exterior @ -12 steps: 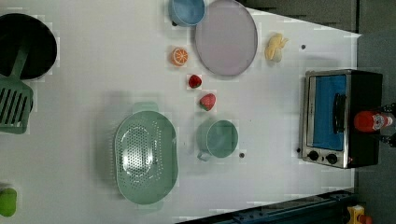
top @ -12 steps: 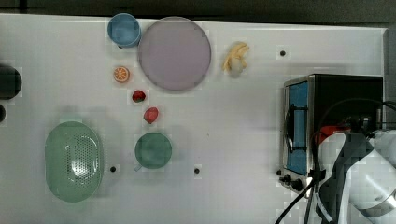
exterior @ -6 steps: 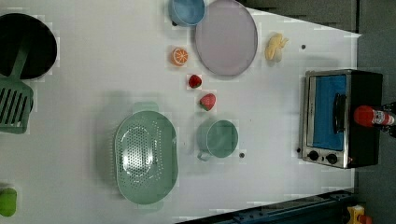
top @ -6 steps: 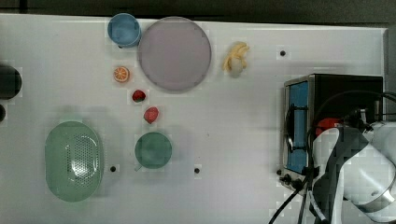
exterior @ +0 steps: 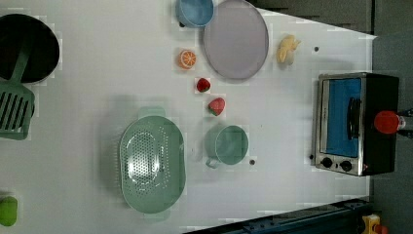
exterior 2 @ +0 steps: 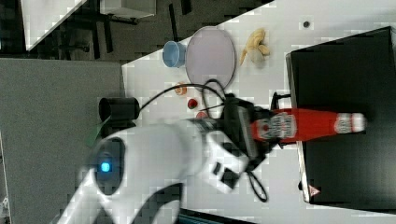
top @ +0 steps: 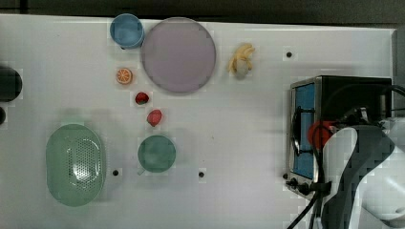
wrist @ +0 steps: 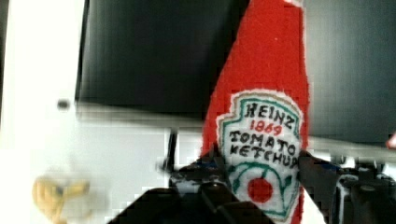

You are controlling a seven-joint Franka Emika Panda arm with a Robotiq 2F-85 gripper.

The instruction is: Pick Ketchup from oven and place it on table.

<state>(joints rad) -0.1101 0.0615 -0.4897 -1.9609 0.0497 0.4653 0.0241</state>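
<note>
Pincer (wrist: 261, 175) is closed about halfway, clamped on the label end of the red squeeze ketchup bottle with the white cap (exterior 2: 303, 125); in the wrist view the dark fingers (wrist: 208, 170) sit either side of the white-and-red label, touching it. Grip is at the base end rather than the neck, probably because that end faces the white arm (exterior 2: 154, 154) and is the fattest, flattest part to squeeze. In the right view the bottle lies level, cap pointing away from the arm, with most of its length over the flat black top of the small black toaster oven with silver frame and blue glass door (top: 351, 95). Can't tell whether it's resting on the oven top or just clear of it. In the top view its red base (top: 319, 133) shows above the oven's front edge, over the wire handle. My read: grasp is made, lift and carry-off not done. The white bench (top: 229, 124) beside the oven door has a bare patch, the obvious drop zone; the teal mug (top: 156, 153), the two red strawberries (top: 154, 117) and the lilac round plate (top: 178, 54) all sit well apart from the oven, so nothing crowds the set-down. Risk I'd flag: end-held long bottle could droop or pivot in the grip once unsupported.
</note>
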